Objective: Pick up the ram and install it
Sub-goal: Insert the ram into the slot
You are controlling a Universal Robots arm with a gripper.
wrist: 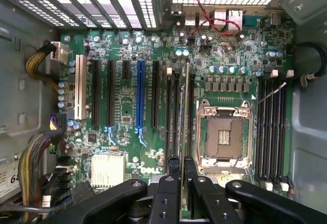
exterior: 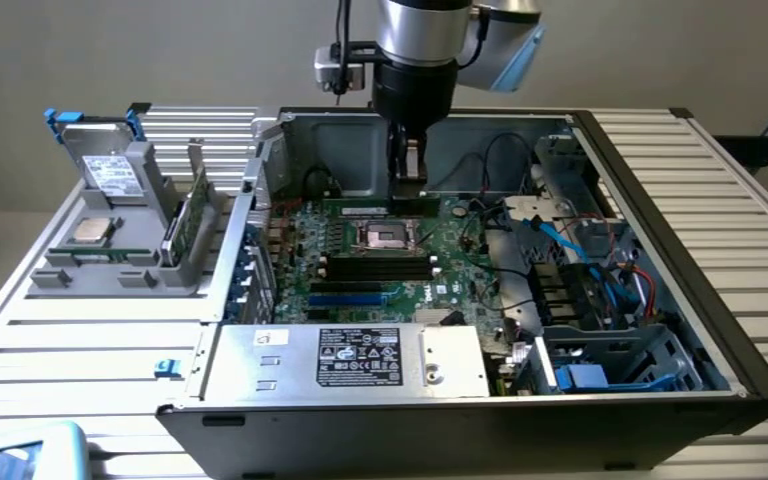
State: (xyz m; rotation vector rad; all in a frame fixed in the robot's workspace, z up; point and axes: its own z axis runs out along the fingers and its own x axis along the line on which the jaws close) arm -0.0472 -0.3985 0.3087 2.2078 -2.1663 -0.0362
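My gripper (exterior: 408,185) reaches down into the open computer case (exterior: 651,215), over the back part of the green motherboard (exterior: 458,260). In the wrist view the gripper (wrist: 181,165) is shut on the ram (wrist: 187,106). The ram appears edge-on as a thin green stick running away from the fingertips. It hangs over the long black memory slots (wrist: 172,116) right beside the empty processor socket (wrist: 224,134). Whether its lower edge touches a slot, I cannot tell. In the exterior view the ram (exterior: 373,207) shows as a pale green strip under the fingers, behind the socket (exterior: 391,237).
More black memory slots (wrist: 271,127) lie on the socket's other side. Expansion slots (wrist: 140,93), a heatsink (wrist: 107,170) and cable bundles (wrist: 36,152) surround the spot. A power supply (exterior: 344,360) fills the case front. A grey fixture (exterior: 117,265) at the exterior view's left holds a silver chip (exterior: 91,231) and another upright stick (exterior: 192,215).
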